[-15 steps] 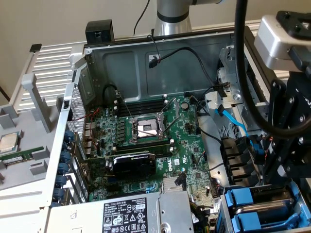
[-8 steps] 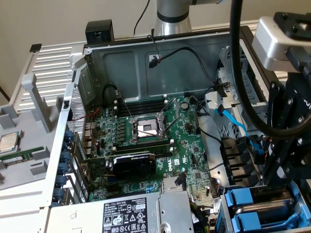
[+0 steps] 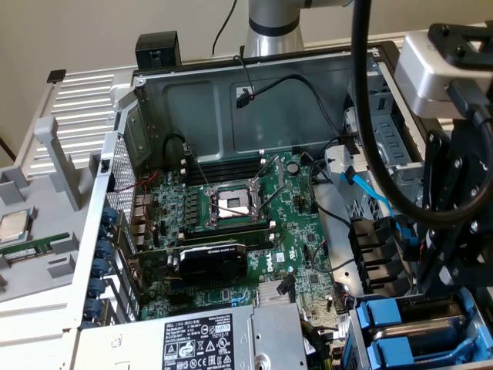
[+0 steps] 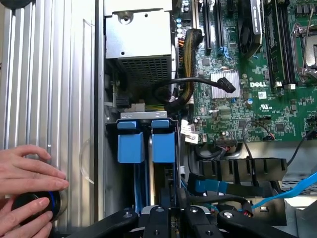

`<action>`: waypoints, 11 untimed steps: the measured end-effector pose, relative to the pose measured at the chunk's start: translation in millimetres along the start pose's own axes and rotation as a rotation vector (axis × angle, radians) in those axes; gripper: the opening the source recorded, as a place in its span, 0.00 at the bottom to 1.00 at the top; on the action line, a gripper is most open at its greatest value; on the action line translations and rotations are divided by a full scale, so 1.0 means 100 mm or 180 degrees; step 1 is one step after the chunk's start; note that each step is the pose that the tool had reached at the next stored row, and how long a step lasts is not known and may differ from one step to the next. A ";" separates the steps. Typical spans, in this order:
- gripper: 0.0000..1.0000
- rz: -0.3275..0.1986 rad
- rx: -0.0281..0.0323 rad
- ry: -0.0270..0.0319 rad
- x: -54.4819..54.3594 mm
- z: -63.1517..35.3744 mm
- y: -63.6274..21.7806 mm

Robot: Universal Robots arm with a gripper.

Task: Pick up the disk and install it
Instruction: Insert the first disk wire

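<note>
**Gripper at the drive bay, disk in its slot**

We find the gripper [image 4: 171, 214] close over the drive bay [image 4: 143, 115], at one corner of the open computer case [image 3: 254, 92]. Two blue-fronted carriers sit side by side in the bay. The disk [image 4: 163, 145] is the one in line with the gripper, and its edge runs back toward the black linkage. The other carrier [image 4: 131, 145] stands just beside it.

We cannot tell whether the gripper clamps the disk or only hangs at it (the tool's own body hides the contact spot).

In the exterior view the gripper stands at the exterior view's right, above the bay.

Inside the case we note:
- the motherboard [image 3: 254, 231], with the CPU socket [image 3: 233, 204] lying open
- the power supply [image 3: 192, 339], near the bay
- a blue cable [image 3: 370, 193], which crosses toward the bay

A small square chip [image 3: 14, 225] lies well apart, on the exterior view's left.

One hand [image 4: 27, 168] rests on the ribbed grey panel [image 4: 49, 74] beside the case. A second hand [image 4: 20, 225] is with it, and both touch a round black knob with a blue ring [image 4: 42, 207].
</note>
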State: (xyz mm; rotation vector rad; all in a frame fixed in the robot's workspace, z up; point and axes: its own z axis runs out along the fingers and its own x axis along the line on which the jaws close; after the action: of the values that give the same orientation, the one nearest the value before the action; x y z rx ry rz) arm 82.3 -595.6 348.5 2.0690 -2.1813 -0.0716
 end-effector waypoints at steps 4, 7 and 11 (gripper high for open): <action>0.17 0.0000 0.0000 -0.0001 0.01 0.007 -0.001; 0.17 0.0000 0.0005 0.0000 0.02 0.009 -0.003; 0.17 0.0001 0.0021 -0.0002 0.02 0.015 -0.003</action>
State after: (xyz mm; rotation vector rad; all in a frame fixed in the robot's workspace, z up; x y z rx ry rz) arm 82.3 -597.3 347.1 2.0723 -2.1851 -0.0651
